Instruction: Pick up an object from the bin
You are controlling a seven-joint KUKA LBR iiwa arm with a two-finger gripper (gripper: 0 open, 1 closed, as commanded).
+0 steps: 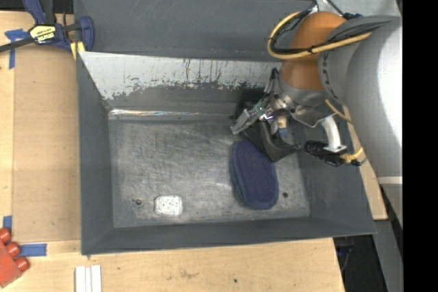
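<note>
Nothing legible here: no word, number or brand can be read anywhere in the bin (92,167). The small white piece (168,205) lying on the bin floor toward the front left has a faint speckled pattern on its top, but it's too small to tell whether that is print at all.

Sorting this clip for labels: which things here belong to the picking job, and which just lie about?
Job: gripper; dark blue oval pad next to it, in the right half of the grey bin.
Lying about: small white block, bin's front left.
</note>
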